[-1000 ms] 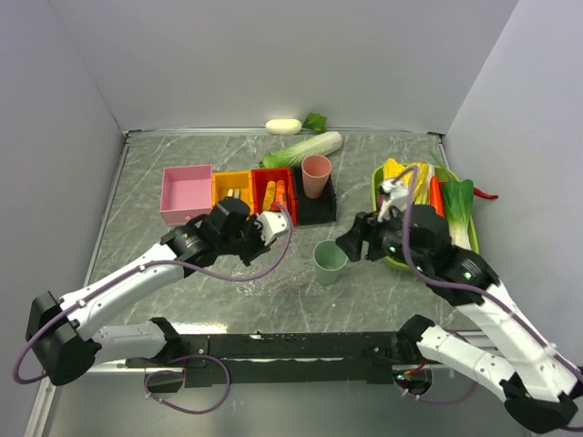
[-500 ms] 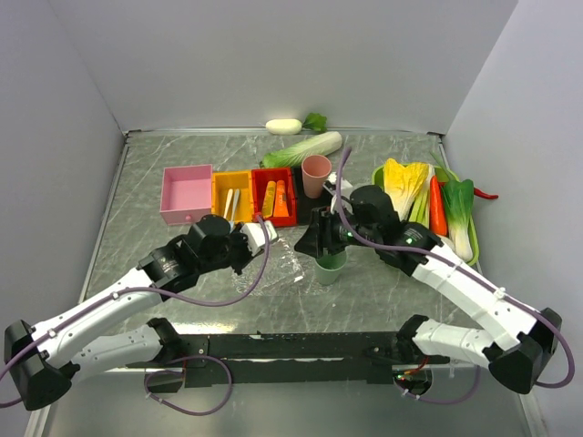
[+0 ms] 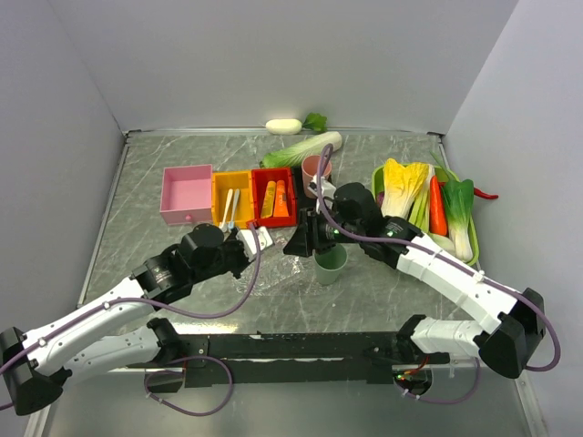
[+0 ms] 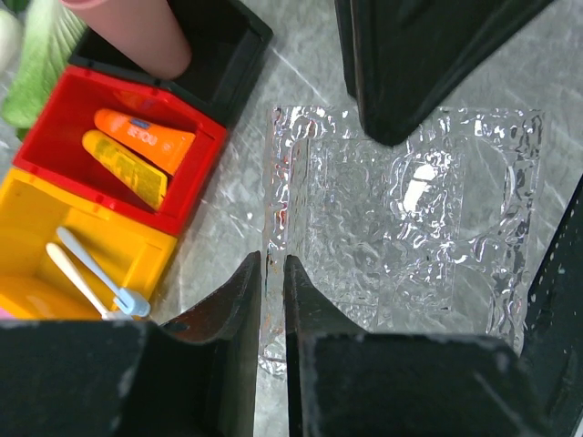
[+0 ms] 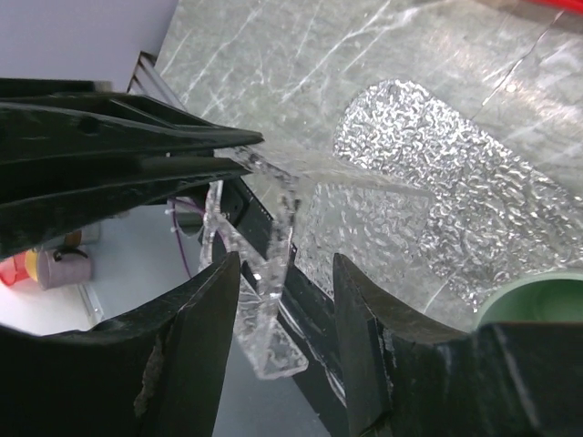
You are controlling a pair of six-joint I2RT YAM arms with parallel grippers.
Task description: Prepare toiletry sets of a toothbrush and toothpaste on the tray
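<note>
The left gripper [image 4: 272, 266] has its fingers pinched almost together on the thin rim of the clear plastic bag [image 4: 401, 209]. Its own wrist view shows this grip plainly, while from above the bag is only a faint glint between the two grippers. The right gripper [image 5: 284, 266] is about half open, with one finger on either side of a bag corner and a gap showing on both sides. The left wrist view shows two toothpaste tubes [image 4: 137, 150] in the red bin [image 4: 68, 109] and two toothbrushes [image 4: 86, 269] in the yellow bin [image 4: 36, 218], all apart from the bag. The right wrist view catches a green cup [image 5: 537, 296] just beside the bag.
</note>
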